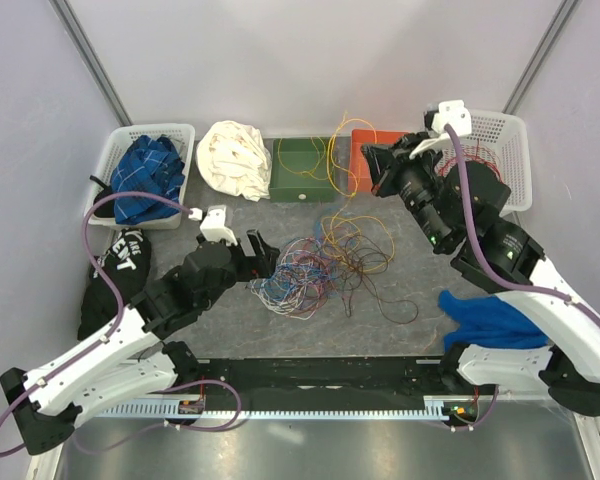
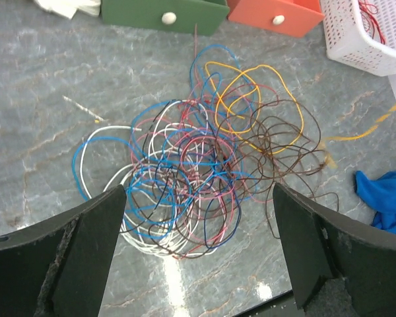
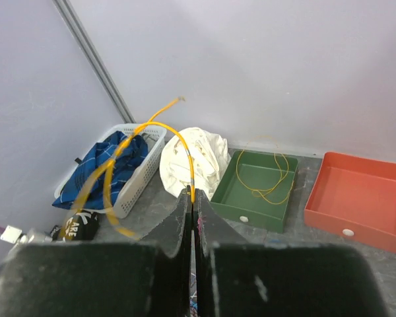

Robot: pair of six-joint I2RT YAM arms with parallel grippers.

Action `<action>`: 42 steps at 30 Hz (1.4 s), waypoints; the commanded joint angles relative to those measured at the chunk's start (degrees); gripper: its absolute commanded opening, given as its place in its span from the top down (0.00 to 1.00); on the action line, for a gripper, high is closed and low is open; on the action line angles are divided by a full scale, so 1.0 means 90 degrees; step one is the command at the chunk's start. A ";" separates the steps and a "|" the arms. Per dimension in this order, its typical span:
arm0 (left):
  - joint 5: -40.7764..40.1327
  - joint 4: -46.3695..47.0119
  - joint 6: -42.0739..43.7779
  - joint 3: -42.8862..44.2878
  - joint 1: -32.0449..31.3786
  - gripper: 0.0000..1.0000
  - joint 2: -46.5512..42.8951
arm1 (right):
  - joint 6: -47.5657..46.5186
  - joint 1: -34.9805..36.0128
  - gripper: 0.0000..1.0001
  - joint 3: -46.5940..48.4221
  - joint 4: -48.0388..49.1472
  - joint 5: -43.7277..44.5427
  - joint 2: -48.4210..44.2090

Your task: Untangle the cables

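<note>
Two grippers: both show in the top view, the left one left of centre, the right one upper right.
Left gripper point(image 1: 263, 257): jaws wide apart, at the left edge of the tangle. In its wrist view the dark fingers point(image 2: 86, 264) frame the bottom of the heap. The tips don't touch any wire.
Right gripper point(image 1: 372, 168): in front of the orange tray point(image 1: 364, 142) in the top view. In the wrist view its fingers point(image 3: 176, 228) are pressed together, pinching a yellow strand point(image 3: 182, 142).
Cables point(image 1: 315, 265): knotted heap on the grey table point(image 1: 230, 330), centre of frame. Blue, white, red and purple loops sit left, brown and yellow loops right.
Yellow strand: arcs up from the closed tips and curls to the left of the wrist frame, blurred near the lens.
Green tray point(image 1: 298, 178): top centre, just left of the orange tray, with a loose yellow loop point(image 3: 267, 173) inside.
Right basket point(image 1: 508, 135): upper right, red wire point(image 2: 369, 13) inside.
Left basket point(image 1: 108, 165): upper left, holds a blue plaid cloth point(image 1: 145, 175).
White cloth point(image 1: 235, 158): between the left basket and the green tray.
Blue cloth point(image 1: 492, 318): lower right on the table, well apart from the heap.
Black garment point(image 1: 115, 275): left edge, below the left basket.
</note>
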 commanded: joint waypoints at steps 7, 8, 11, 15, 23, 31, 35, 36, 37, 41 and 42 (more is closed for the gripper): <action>0.0276 0.1300 -0.0618 -0.1046 -0.0014 0.00 -0.0888 | -0.0577 0.0027 1.00 0.2387 -0.0969 0.0518 0.1119; 0.0296 0.1329 -0.0686 -0.1105 -0.0014 0.00 -0.0917 | -0.0656 0.0027 1.00 0.2660 -0.0959 0.0606 0.1217; 0.0384 0.1340 -0.0775 -0.1222 -0.0014 0.00 -0.0927 | -0.0726 0.0027 1.00 0.3744 -0.0920 0.0558 0.1617; 0.0433 0.1349 -0.0911 -0.1427 -0.0014 0.00 -0.0995 | -0.0706 0.0027 1.00 0.4469 -0.0745 0.0450 0.1901; 0.0433 0.1953 -0.0941 -0.1828 -0.0014 0.00 -0.1317 | -0.0599 0.0027 1.00 0.3552 -0.0256 0.0529 0.1677; 0.1116 0.5993 -0.0084 -0.3048 -0.0023 0.00 -0.1592 | 0.0152 0.0027 1.00 0.2819 -0.0422 -0.0242 0.1481; 0.1321 0.7373 0.0679 -0.2855 -0.0023 0.00 -0.1047 | 0.0378 0.0027 1.00 0.2547 -0.0588 -0.0496 0.1384; 0.1360 0.7694 0.0854 -0.2766 -0.0023 0.00 -0.0890 | 0.0417 0.0018 1.00 0.2487 -0.0598 -0.0526 0.1355; 0.1457 0.7852 0.1165 -0.2679 -0.0023 0.00 -0.0753 | 0.0504 0.0027 1.00 0.2429 -0.0598 -0.0584 0.1325; 0.1858 0.8360 0.1657 -0.1919 -0.0023 0.00 0.0174 | 0.0729 0.0027 1.00 0.2253 -0.0705 -0.1071 0.1286; 0.1955 0.8419 0.1686 -0.1781 -0.0023 0.00 0.0582 | 0.0778 0.0027 1.00 0.2252 -0.0724 -0.1170 0.1286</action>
